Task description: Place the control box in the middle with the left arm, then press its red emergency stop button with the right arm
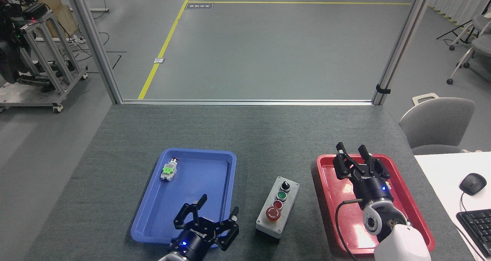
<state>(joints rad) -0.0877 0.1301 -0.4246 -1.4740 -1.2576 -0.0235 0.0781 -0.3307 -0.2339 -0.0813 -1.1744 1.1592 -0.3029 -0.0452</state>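
The control box (pixel 277 207) stands free on the worktop (pixel 245 134) between the trays. Left pincer (pixel 207 222) is spread, empty; right pincer (pixel 355 159) is apart over the red tray (pixel 326 176) — an off-centre press on the red emergency stop button (pixel 272 213) could shove the box.

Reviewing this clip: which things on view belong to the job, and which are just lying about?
Job: control box; red emergency stop button; left end effector; right end effector.
Lying about: blue tray; white-and-green part; red tray; mouse; keyboard.
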